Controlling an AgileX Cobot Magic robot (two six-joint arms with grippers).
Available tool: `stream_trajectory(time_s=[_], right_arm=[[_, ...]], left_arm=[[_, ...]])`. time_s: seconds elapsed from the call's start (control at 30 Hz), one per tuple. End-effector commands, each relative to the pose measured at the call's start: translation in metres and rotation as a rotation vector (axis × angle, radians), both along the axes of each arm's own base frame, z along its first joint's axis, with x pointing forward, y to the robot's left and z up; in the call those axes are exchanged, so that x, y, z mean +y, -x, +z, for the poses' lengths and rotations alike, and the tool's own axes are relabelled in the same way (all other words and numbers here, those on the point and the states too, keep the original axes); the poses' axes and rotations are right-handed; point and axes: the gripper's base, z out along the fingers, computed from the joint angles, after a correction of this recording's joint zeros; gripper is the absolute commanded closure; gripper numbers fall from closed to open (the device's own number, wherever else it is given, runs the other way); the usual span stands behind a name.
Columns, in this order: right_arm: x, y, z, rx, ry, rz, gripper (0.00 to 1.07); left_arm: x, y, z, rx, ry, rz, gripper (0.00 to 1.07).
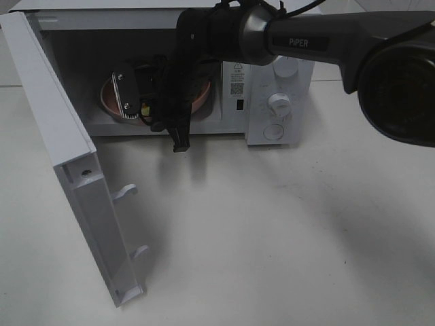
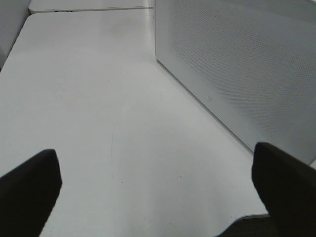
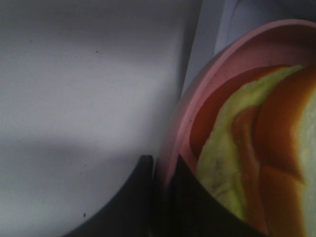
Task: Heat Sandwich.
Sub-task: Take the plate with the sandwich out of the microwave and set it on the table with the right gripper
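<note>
Sandwich (image 3: 247,163) position: on the pink plate (image 3: 197,84), inside the cavity of the microwave (image 1: 272,129).

Exterior high view: the door (image 1: 68,163) stands wide open. The right arm (image 1: 299,41) reaches into the cavity and covers most of the plate. The sandwich cannot be made out here.

Left wrist view: the left claw (image 2: 157,185) is spread wide and empty above the worktop (image 2: 98,98), beside the perforated side wall (image 2: 237,64).

Right wrist view: the right claw (image 3: 163,165) is clamped on the plate rim, one finger on each side. Only this view shows the grip and the yellow-green filling.

Status, as judged: loading is nearly complete. Remaining steps are to release the plate, withdraw the arm, close the door and set the timer dial (image 1: 279,103).
</note>
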Motion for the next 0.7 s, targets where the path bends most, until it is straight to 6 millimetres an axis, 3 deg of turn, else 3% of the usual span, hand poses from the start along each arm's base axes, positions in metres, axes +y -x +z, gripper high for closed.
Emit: stream_trajectory(time_s=[0.03,0.7], right_arm=[[-0.006,0.008,-0.001,0.036,0.062,0.037,1.07],[-0.061,0.045,0.039,-0.105,0.094,0.156,1.07]], left_arm=[[0.0,0.002,0.001,-0.025,0.002,-0.004,0.09],[0.0,0.002,0.001,-0.025,0.002,-0.004,0.09]])
